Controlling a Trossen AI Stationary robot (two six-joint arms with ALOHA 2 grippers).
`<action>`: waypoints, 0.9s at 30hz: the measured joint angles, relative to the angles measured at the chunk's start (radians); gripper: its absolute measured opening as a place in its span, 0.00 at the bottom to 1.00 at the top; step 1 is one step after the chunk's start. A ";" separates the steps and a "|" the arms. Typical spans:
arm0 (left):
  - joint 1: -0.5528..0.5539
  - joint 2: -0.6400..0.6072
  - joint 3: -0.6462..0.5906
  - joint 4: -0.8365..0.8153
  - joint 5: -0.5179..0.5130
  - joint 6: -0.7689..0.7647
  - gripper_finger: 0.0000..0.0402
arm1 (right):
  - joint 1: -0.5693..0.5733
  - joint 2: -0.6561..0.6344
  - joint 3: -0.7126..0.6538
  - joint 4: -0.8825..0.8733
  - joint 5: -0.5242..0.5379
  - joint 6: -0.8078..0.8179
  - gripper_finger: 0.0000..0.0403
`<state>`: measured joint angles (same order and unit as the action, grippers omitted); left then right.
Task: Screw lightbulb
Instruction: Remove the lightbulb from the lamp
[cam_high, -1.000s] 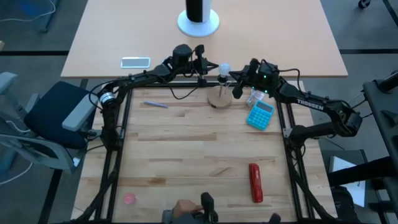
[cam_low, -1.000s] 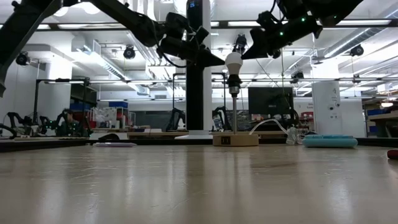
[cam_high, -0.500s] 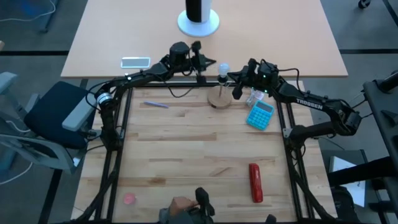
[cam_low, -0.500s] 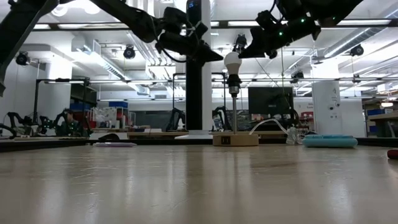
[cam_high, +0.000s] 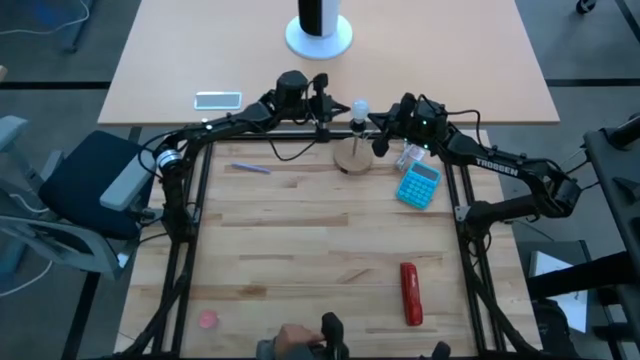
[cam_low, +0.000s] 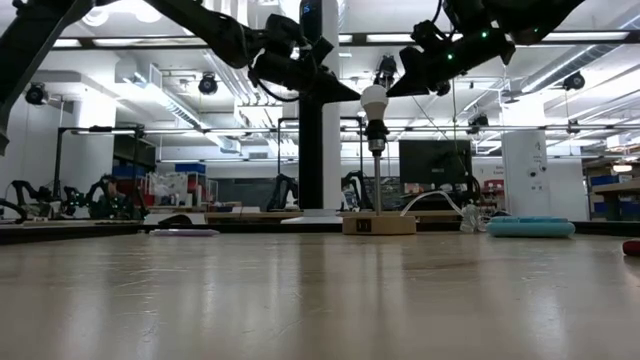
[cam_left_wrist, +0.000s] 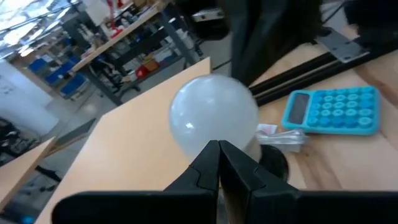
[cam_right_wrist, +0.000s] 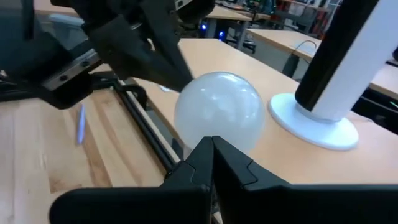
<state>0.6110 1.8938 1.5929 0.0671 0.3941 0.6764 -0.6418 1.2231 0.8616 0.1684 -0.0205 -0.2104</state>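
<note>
Fingers of both grippers are pressed together into closed tips, and neither pair pinches anything. In the left wrist view the left gripper's (cam_left_wrist: 219, 163) joined tip points straight at the lightbulb (cam_left_wrist: 214, 121), which fills the frame's centre just beyond it. The right gripper (cam_right_wrist: 211, 158) shows the same in its own view, its closed point aimed at the white globe from the opposite side.

From above, the red block (cam_high: 410, 293) lies at the lower right of the frame, nearest the viewer. Farther up, the wooden disc (cam_high: 351, 160) sits at upper centre with the blue calculator (cam_high: 418, 184) to its right. The lightbulb stands on the thin post (cam_low: 377, 180) rising from that disc, its long axis upright and its screw end down. Whether it is fully seated cannot be told.

The left gripper lies just left of the bulb and the right gripper just right of it; both seem about equally near, and contact cannot be confirmed. Each arm reaches in high above the table from its own side, angled inward and slightly downward. Either would have to spread its tips before gripping the globe. Farthest off stands the white cylinder (cam_high: 319, 28).
</note>
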 joint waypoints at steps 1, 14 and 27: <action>-0.001 0.000 0.000 -0.005 0.012 0.002 0.00 | 0.000 0.000 0.000 0.000 0.004 0.000 0.00; 0.014 -0.019 0.000 0.012 -0.064 0.022 0.00 | 0.000 -0.009 0.000 -0.098 -0.055 -0.024 0.00; 0.017 0.066 0.000 0.178 -0.119 0.077 0.00 | 0.013 -0.004 0.001 0.021 -0.084 0.000 0.00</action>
<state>0.6279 1.9602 1.5929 0.2450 0.2747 0.7534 -0.6285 1.2186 0.8627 0.1891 -0.1043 -0.2100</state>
